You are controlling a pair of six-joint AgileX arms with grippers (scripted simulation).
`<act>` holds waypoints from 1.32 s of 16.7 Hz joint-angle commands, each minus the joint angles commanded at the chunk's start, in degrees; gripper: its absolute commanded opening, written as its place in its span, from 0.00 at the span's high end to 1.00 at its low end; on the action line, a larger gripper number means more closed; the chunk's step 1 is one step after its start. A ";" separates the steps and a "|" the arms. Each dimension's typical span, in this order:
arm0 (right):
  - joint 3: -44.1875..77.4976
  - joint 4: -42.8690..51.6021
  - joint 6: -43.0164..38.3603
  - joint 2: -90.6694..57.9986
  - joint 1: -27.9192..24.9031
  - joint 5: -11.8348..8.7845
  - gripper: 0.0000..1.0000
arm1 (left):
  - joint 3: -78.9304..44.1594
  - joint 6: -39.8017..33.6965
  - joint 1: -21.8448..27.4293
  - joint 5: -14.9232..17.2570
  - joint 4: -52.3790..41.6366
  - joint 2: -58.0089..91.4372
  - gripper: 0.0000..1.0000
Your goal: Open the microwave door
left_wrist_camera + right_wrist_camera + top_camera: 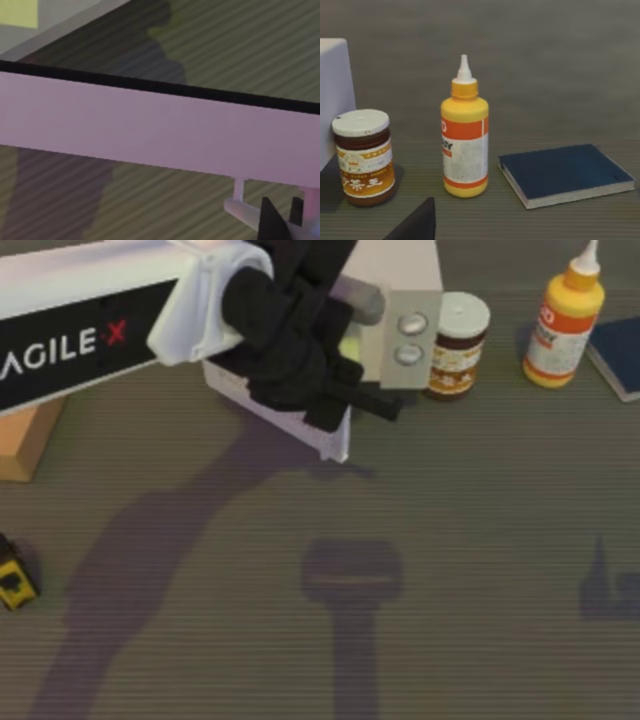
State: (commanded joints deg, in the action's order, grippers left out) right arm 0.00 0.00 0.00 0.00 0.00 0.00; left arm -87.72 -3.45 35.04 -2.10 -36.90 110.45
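Microwave (400,280), small white box with two round grey knobs on its side panel, at rear centre of table, pale yellow-green interior exposed. Microwave door (300,425), flat white panel, swung outward toward front, thin handle (245,210) seen in left wrist view. Left gripper (385,405), black, at door's free edge beside handle; spread or pressed together cannot tell. Brown jar with white lid (458,345) touching microwave's right side. Yellow squeeze bottle (565,325) further right. Dark blue book (618,355) at right edge. Right gripper out of top view, a black finger seen in right wrist view.
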 joint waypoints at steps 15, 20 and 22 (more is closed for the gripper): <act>0.00 0.00 0.00 0.00 0.00 0.00 0.00 | 3.82 5.22 -1.54 3.14 1.04 -2.92 1.00; 0.00 0.00 0.00 0.00 0.00 0.00 0.00 | 4.78 6.63 -2.00 3.87 1.22 -3.57 1.00; 0.00 0.00 0.00 0.00 0.00 0.00 0.00 | 4.78 6.63 -2.00 3.87 1.22 -3.57 1.00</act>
State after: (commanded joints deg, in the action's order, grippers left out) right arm 0.00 0.00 0.00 0.00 0.00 0.00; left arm -82.94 3.18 33.04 1.77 -35.68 106.88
